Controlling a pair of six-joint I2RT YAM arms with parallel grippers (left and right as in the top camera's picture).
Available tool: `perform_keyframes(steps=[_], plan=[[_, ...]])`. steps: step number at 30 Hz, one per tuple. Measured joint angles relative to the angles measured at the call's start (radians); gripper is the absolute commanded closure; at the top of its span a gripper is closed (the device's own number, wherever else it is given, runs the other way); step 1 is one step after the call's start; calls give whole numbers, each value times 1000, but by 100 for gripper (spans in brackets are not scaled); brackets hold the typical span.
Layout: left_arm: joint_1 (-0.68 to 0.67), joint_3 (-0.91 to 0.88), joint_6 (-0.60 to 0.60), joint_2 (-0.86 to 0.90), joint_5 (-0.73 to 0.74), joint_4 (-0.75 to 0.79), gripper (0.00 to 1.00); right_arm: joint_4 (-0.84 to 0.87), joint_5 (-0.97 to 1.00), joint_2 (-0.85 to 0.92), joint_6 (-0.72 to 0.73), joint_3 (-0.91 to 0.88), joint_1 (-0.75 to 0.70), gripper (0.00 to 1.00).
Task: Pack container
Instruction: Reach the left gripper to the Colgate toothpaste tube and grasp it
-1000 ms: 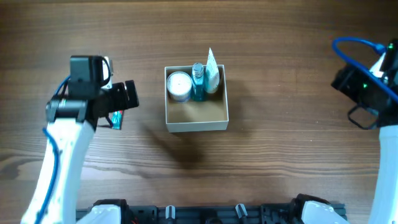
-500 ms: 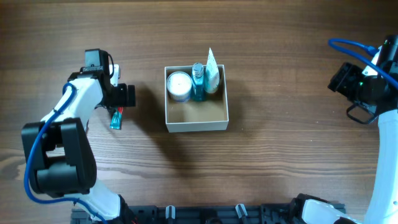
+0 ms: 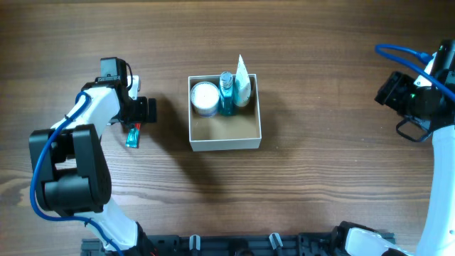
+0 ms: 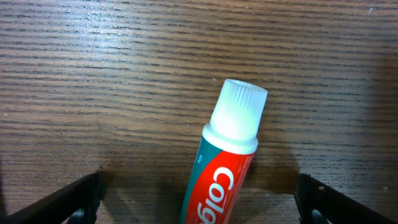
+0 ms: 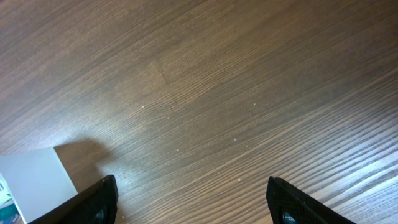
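Where the overhead view looked down, one square shallow container with thin white walls and a tan cardboard floor sat mid-bench. It held a small round white jar, a teal bottle and a white tube along its far wall. One red-and-teal toothpaste tube lay left of it, apart, beneath the left jaws. The right jaws stood far right, well apart from the box.

Left wrist: the tube's white ribbed cap pointed away. The left jaws stood apart, black fingertips either side, not touching it.

Right wrist: the right jaws stood apart, fingertips over bare wood. The container's white corner showed lower left.
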Motion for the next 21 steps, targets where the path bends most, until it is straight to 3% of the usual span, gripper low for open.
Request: perform_keyframes(steps=[3,5,6,14,21], plan=[[0,0,0,0,4,-3,30,0,0,0,0,0,0,23],[0,2,4,0,6,-14,57,0,0,0,0,0,0,23],[0,2,5,1,6,-19,62,0,0,0,0,0,0,23],[0,3,9,1,7,-22,84,0,-7,0,0,0,0,22],[0,7,8,-1,7,-26,93,0,-7,0,0,0,0,22]])
